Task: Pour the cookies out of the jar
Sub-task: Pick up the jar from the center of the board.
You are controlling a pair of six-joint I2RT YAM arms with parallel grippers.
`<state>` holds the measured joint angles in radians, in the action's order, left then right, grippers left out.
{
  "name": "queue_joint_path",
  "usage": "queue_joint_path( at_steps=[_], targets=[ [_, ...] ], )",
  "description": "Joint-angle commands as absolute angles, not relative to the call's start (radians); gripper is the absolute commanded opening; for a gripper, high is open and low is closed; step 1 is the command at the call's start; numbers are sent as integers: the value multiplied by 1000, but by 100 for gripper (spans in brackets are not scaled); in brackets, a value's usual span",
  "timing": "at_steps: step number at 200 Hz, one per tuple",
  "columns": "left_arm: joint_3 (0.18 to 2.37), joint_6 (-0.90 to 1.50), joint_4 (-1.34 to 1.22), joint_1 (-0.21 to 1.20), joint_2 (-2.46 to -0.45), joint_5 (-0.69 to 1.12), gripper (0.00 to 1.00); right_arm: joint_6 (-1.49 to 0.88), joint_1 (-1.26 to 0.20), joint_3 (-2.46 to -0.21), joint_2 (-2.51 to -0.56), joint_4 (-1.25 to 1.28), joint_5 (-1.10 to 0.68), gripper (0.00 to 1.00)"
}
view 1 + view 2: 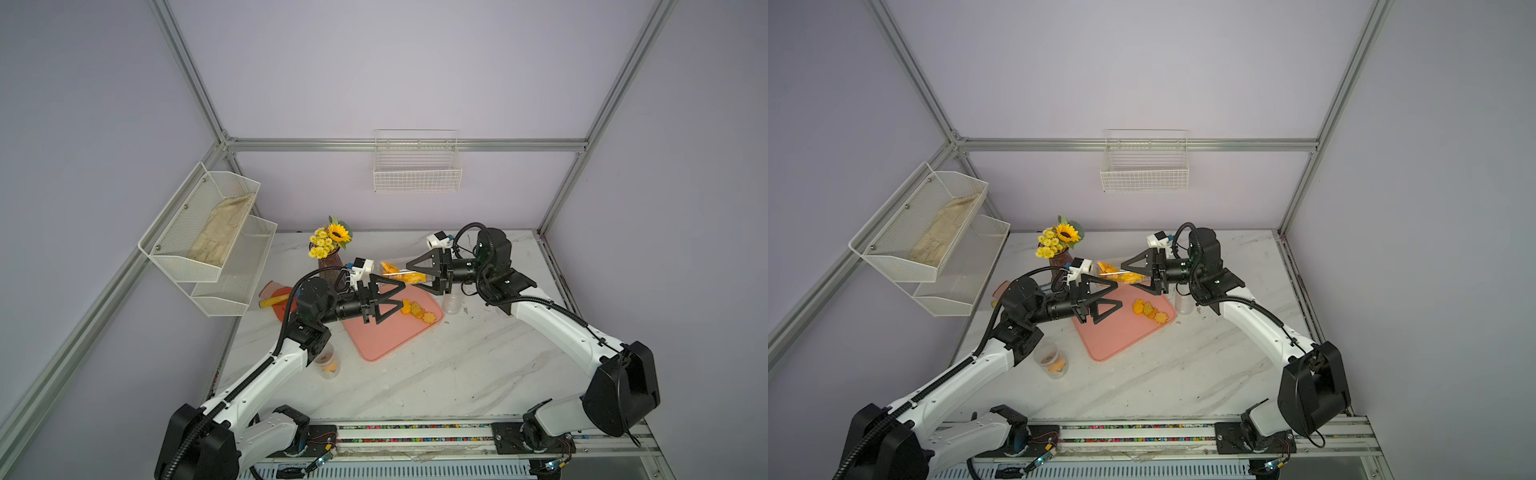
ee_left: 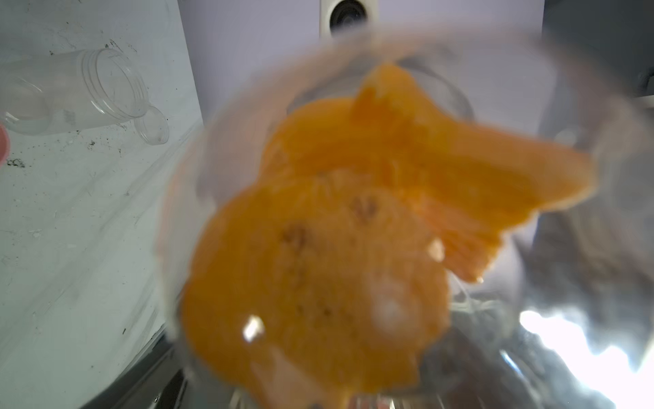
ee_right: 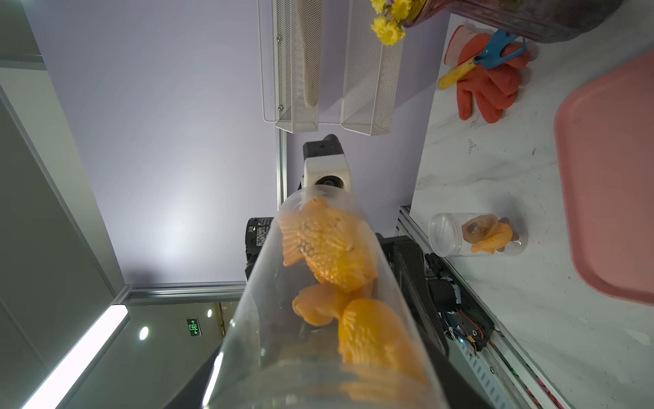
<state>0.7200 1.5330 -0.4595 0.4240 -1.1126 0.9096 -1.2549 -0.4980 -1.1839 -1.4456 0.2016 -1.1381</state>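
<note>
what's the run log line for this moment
right gripper: shut on jar, jar on its side | left gripper: open, beside jar | cookies: some on pink tray, more in jar

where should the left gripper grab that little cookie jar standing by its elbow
Take the small jar around its round wall, about mid-height, jaws either side, coming in level from the tray side. It stands upright, and the left arm's elbow sits close above it, so a top grasp looks blocked. The left gripper is open and free.
</note>
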Motion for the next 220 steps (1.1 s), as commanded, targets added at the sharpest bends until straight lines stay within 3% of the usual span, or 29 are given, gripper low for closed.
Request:
queue_joint_path(
  at_steps=[1, 145, 186, 220],
  targets=[
    [770, 1541, -515, 407, -1111, 941, 100, -1220, -504, -1179, -1404, 184, -1169, 64],
    [797, 1632, -633, 383, -1114, 946, 100, -1128, -558, -1127, -1429, 114, -1192, 64],
    [769, 1645, -635, 383, -1086, 946, 94, -1101, -559, -1123, -1434, 91, -1165, 63],
    [748, 1650, -637, 382, -1067, 941, 77, -1094, -559, -1125, -1431, 75, -1147, 63]
  ],
)
